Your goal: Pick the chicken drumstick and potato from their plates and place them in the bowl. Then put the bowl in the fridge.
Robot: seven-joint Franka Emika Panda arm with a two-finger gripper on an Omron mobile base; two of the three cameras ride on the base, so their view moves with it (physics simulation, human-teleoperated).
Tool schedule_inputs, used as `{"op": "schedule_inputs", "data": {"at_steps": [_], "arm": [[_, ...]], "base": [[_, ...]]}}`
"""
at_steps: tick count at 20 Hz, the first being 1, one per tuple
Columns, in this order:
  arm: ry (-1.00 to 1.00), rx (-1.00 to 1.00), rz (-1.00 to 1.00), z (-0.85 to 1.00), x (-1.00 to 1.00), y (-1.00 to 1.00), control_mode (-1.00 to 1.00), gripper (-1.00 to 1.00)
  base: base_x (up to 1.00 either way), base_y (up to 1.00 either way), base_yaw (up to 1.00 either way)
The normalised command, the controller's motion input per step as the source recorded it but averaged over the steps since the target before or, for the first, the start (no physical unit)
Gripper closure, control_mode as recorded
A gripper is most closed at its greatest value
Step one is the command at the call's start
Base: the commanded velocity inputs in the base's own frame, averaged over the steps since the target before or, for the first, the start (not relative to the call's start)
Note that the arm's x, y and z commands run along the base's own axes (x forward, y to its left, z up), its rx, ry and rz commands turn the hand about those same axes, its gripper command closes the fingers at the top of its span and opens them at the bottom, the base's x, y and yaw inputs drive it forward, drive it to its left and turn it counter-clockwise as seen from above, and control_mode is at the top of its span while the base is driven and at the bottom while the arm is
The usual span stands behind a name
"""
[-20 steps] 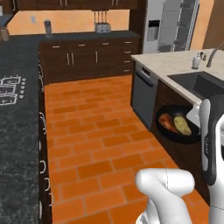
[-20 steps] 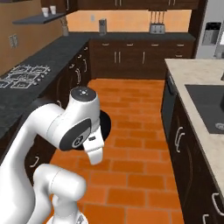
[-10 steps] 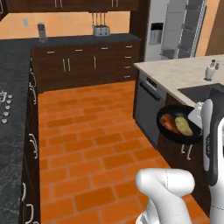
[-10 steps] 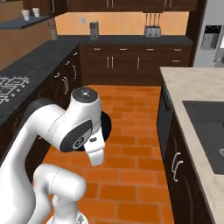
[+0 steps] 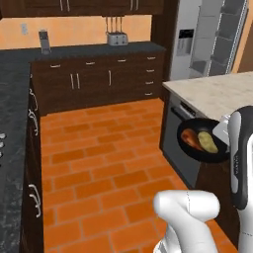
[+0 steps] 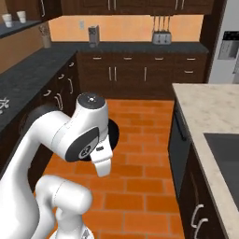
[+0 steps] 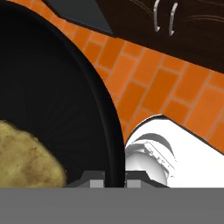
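The black bowl (image 5: 202, 148) hangs in the air beside the island, above the floor. Inside it lie the reddish-brown chicken drumstick (image 5: 189, 138) and the yellowish potato (image 5: 209, 142), side by side. My gripper (image 7: 114, 178) is shut on the bowl's rim (image 7: 111, 131), one fingertip on each side of it. In the hand view the potato (image 7: 26, 159) lies low on the left of the dark bowl. From the right base view the bowl (image 6: 113, 136) peeks out behind my arm. The grey fridge (image 5: 207, 39) stands at the far right, past the island. The plates are out of view.
A beige-topped island (image 5: 212, 91) with a dishwasher front (image 5: 175, 141) runs along the right. Dark cabinets (image 5: 99, 81) with a toaster (image 5: 117, 38) line the back wall. A dark counter (image 5: 12, 123) borders the left. Orange brick floor (image 5: 99, 163) lies between them.
The whole picture has shifted, so the base has moved: the back cabinets and fridge are nearer. The bowl stays held in the same place relative to my arm.
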Motion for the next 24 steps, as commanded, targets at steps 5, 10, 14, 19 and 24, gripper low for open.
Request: {"op": "schedule_inputs", "data": {"at_steps": [5,10,14,19,24], "arm": [[0.00,0.00,0.00,0.00,0.00,0.00,1.00,1.00],[0.00,0.00,0.00,0.00,0.00,0.00,1.00,1.00],[0.00,0.00,0.00,0.00,0.00,0.00,1.00,1.00],[0.00,0.00,0.00,0.00,0.00,0.00,1.00,1.00],[0.00,0.00,0.00,0.00,0.00,0.00,1.00,1.00]], "base": [[1.00,0.03,-0.01],[1.00,0.02,-0.01],[1.00,0.00,0.00],[1.00,0.00,0.00],[1.00,0.00,0.00]]}}
